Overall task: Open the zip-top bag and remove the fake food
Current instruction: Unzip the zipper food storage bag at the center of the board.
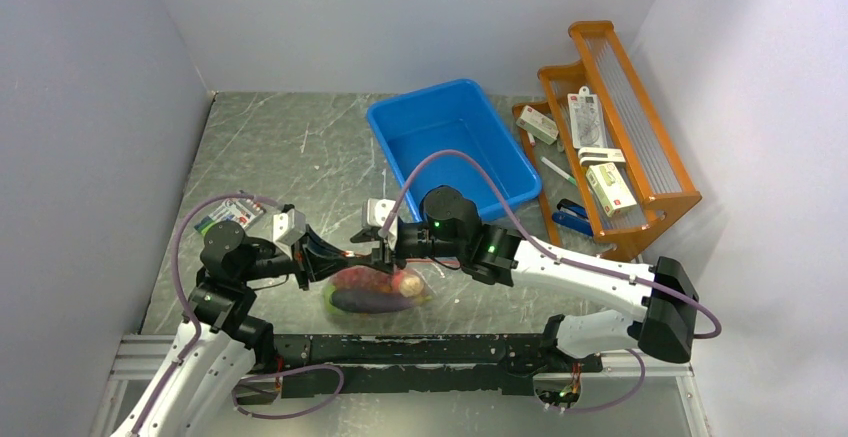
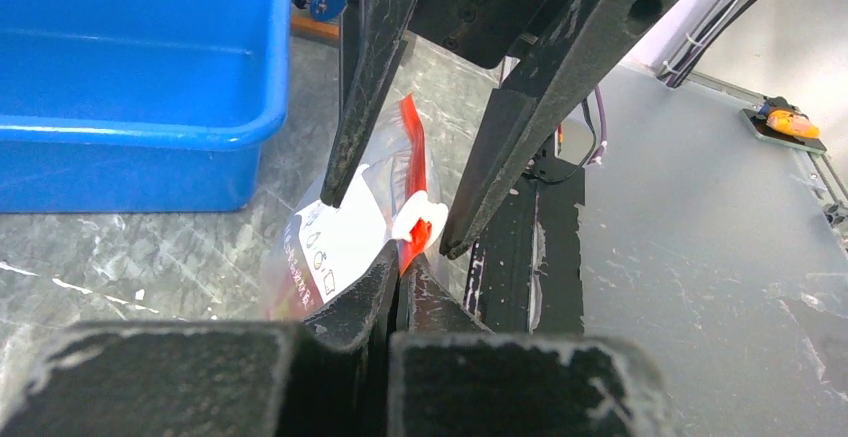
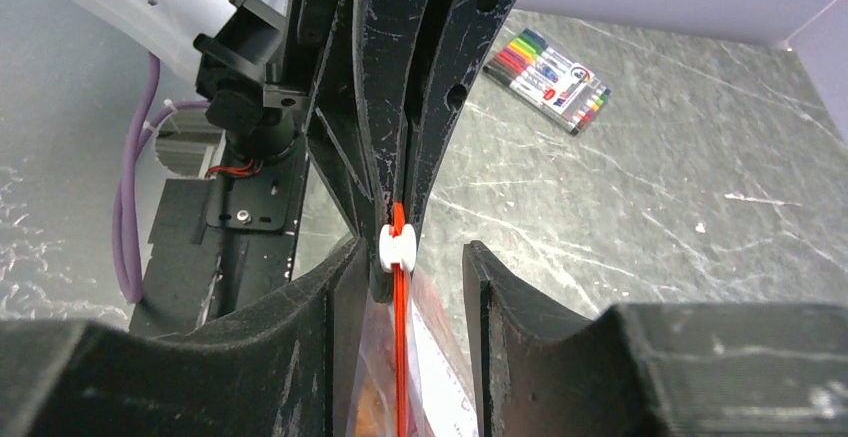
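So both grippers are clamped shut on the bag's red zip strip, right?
Not quite. Only the left gripper is shut on the red zip strip of the zip-top bag. The right gripper stands open around it, as the right wrist view shows.

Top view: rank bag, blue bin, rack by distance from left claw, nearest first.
1. The bag, pinched by the left claw, just right of it.
2. The blue bin, farther back and right.
3. The rack, far right by the wall.

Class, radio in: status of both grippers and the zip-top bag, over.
Left gripper shut on zip strip. Right gripper open astride the slider. Fake food inside zip-top bag. Nothing blocking.
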Controlling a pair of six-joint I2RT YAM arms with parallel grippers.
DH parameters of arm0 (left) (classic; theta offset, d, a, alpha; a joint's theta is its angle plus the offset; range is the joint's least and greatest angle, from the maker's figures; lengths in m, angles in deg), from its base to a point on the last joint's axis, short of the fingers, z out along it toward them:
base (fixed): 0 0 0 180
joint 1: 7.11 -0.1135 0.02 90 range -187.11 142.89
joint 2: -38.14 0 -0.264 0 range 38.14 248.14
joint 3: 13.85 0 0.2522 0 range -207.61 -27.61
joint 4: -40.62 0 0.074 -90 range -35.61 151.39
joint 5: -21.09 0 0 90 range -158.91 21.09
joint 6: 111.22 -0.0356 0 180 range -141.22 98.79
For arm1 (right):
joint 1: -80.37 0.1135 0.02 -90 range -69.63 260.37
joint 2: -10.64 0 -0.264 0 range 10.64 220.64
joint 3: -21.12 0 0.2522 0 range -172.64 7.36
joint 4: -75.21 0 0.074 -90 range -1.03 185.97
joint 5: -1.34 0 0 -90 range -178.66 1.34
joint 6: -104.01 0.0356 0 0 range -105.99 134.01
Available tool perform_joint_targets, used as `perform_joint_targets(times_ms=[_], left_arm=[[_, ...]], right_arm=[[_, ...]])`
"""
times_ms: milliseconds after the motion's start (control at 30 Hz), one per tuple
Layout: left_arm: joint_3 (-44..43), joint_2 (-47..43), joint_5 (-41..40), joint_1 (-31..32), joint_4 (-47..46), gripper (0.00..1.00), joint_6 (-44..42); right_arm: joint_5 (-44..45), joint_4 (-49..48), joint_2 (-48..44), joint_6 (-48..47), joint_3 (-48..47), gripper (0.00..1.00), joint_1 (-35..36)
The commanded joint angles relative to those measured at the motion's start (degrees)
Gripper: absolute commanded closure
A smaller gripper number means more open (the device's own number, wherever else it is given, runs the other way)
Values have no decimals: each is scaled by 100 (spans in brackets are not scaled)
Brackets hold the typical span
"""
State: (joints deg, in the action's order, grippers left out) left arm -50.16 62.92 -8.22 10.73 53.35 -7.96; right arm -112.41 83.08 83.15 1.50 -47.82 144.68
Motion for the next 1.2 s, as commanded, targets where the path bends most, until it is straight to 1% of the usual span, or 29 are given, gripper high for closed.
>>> perform_joint_targets(times_ms=[0,200,233,467,600,700,867,900,933,967,1000,1033,1100,1167], left_arm=[[-25,36,2,44,-61,93,-98],[-41,18,-127,44,31,93,-130],[-47,23,-154,44,46,93,-142],[-159,18,-499,44,316,93,-295],[-142,-221,-650,44,331,93,-332],[-136,-350,-798,44,366,93,-346],[-138,-278,-749,44,346,93,-341],[-133,-231,-701,44,318,91,-329],[-129,-176,-630,41,292,81,-318],[-135,-102,-506,43,257,65,-297],[-129,-20,-332,43,186,53,-264],[-109,47,-93,44,46,48,-200],[-16,157,199,44,-228,44,-30],[-1,225,233,44,-269,42,-11]], right_arm=[[-7,-285,124,73,-51,61,6],[113,-483,2,54,137,87,5],[156,-466,-33,28,165,90,7],[577,55,-348,-344,341,92,-2],[876,549,-548,-632,433,92,-3],[1072,746,-716,-757,562,93,-1],[1243,960,-891,-780,648,93,-12],[1209,948,-896,-760,650,93,-15],[1156,919,-892,-733,643,93,-13],[1089,876,-867,-703,633,93,-13],[1019,840,-839,-688,605,93,-15],[947,828,-794,-679,570,93,-12],[850,859,-663,-679,447,93,-11],[766,922,-503,-664,280,94,-14]])
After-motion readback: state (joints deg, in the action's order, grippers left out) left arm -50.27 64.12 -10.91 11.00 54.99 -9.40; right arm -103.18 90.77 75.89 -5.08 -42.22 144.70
